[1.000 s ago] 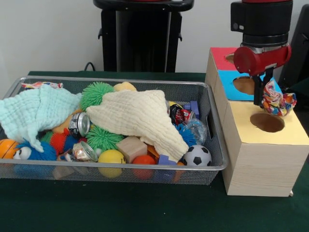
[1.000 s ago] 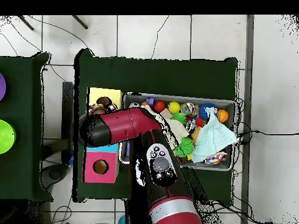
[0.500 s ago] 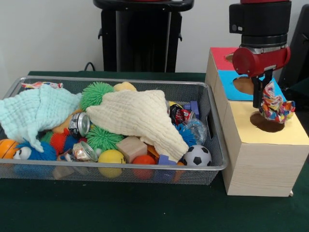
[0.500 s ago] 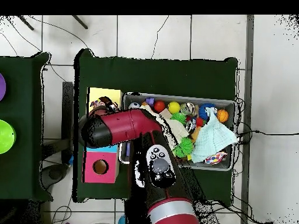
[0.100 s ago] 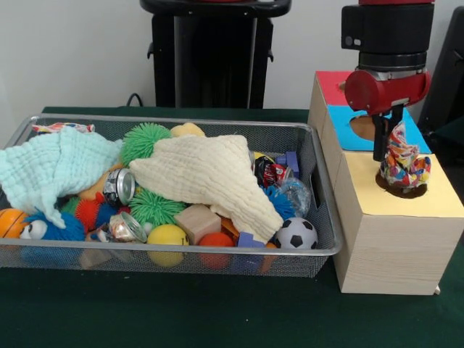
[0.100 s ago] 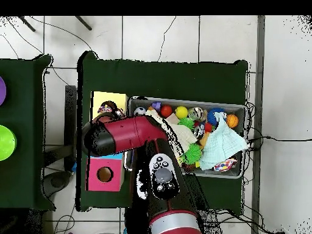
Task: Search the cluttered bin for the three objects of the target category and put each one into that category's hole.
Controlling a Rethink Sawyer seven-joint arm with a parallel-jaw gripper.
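Leftmost in the front view, a wire-mesh metal bin [image 5: 319, 196] sits on the dark green surface [image 5: 217, 312], packed with clutter: a pale mint muslin cloth [image 5: 51, 167] at its left end, a cream muslin cloth [image 5: 210, 177] draped across the middle, a spiky green rubber ball [image 5: 143, 139] behind it, and a small black-and-white soccer ball [image 5: 296, 233] at the near right corner.

Right of the bin stands a light wooden sorting box [image 5: 391, 239] with red, blue and yellow top panels. A crumpled multicoloured fabric scrunchie [image 5: 402, 165] rests right at the mouth of the dark round hole [image 5: 400, 190] in the near yellow panel, its lower folds touching the rim.

That fabric looks soft, light and squashy; it should collapse through the opening readily, though a loose fold could snag on the edge. A pinch across its bunched top seems the sensible hold.

Above it, the red and black arm [image 5: 388, 43] hangs nearly vertical, its end effector [image 5: 388, 138] pointing straight down with its dark fingers closed on the scrunchie's upper edge.
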